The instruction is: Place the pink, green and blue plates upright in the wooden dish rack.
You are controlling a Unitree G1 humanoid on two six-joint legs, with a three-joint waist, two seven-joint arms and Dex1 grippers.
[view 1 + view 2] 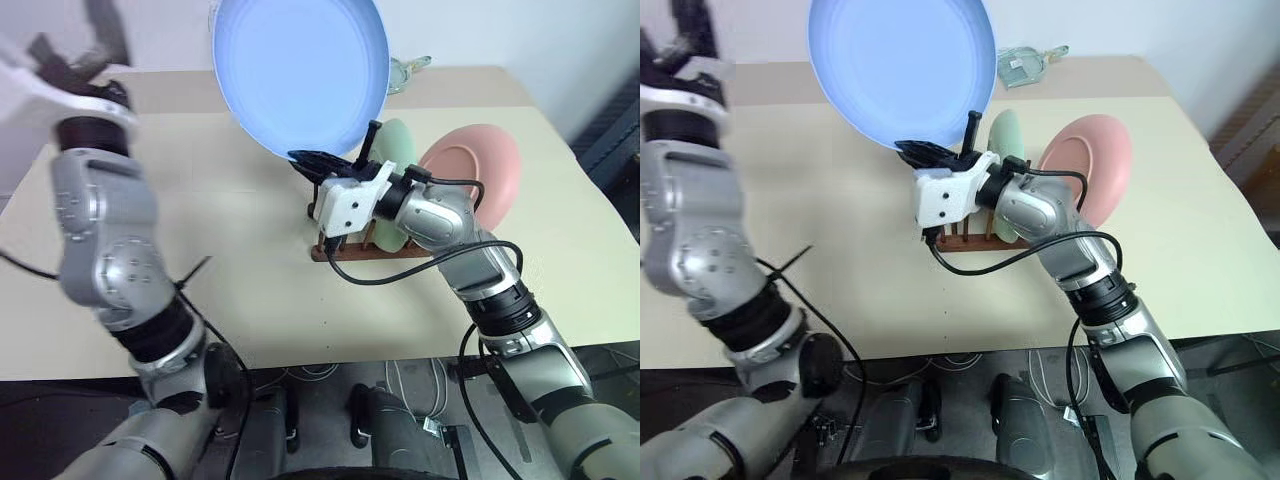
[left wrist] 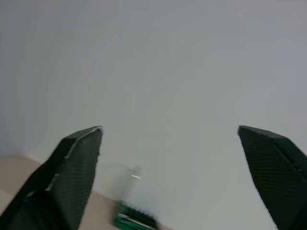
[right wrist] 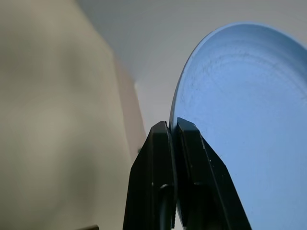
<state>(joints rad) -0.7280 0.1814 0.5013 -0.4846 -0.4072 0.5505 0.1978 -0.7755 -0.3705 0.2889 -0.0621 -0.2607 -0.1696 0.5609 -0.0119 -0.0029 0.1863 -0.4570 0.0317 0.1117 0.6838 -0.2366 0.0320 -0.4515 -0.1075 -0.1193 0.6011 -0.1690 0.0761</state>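
**Blue plate held up by its rim over the rack**

The blue plate [image 1: 300, 75] is up in the air, tilted on edge with its hollow face toward the camera, above the near end of the wooden dish rack [image 1: 345, 250]. The right gripper [image 1: 312, 160] is clenched on the plate's lower rim; in the right wrist view its two fingers [image 3: 165, 158] pinch the plate's edge between them. The right forearm reaches in from the right, across the front of the rack and hiding much of it.

The green plate [image 1: 398, 145] stands upright in the rack, and the pink plate [image 1: 475, 175] stands beside it at the far end.

The left gripper [image 1: 85, 45] is raised well off to the left, its jaws spread wide and holding nothing. A small green dustpan [image 1: 408, 70] sits at the far edge of the table [image 1: 230, 290].
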